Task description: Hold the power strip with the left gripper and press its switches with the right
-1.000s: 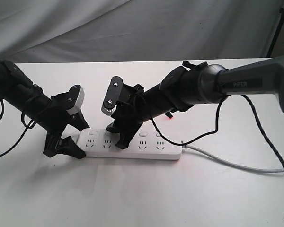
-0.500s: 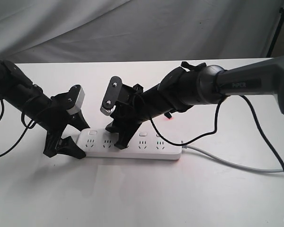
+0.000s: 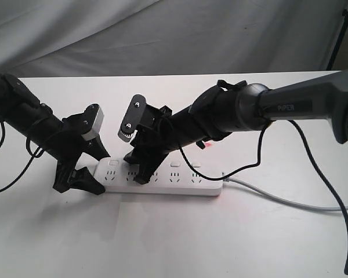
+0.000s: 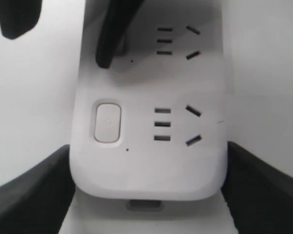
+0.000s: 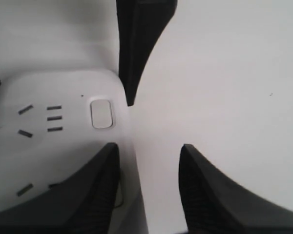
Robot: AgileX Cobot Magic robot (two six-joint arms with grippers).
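Observation:
The white power strip [image 3: 182, 178] lies lengthwise on the white table, with its grey cable [image 3: 278, 200] leaving the right end. My left gripper [image 3: 95, 172] is shut on the strip's left end. In the left wrist view its fingers [image 4: 31, 195] press both sides of the power strip [image 4: 146, 165], just below the first switch [image 4: 107, 122]. My right gripper [image 3: 138, 168] stands open over the second socket. In the right wrist view one finger [image 5: 95, 192] covers the second switch and the other hangs over bare table. The first switch [image 5: 101, 113] shows uncovered.
The grey cable runs off to the right across the table [image 3: 174, 243]. A black cable [image 3: 336, 202] hangs from the thick right arm down past the table's right side. A grey cloth [image 3: 162, 35] hangs behind the far table edge.
My right gripper has slid left along the strip, from between the second and third sockets to over the second. The left gripper and the strip have stayed put.

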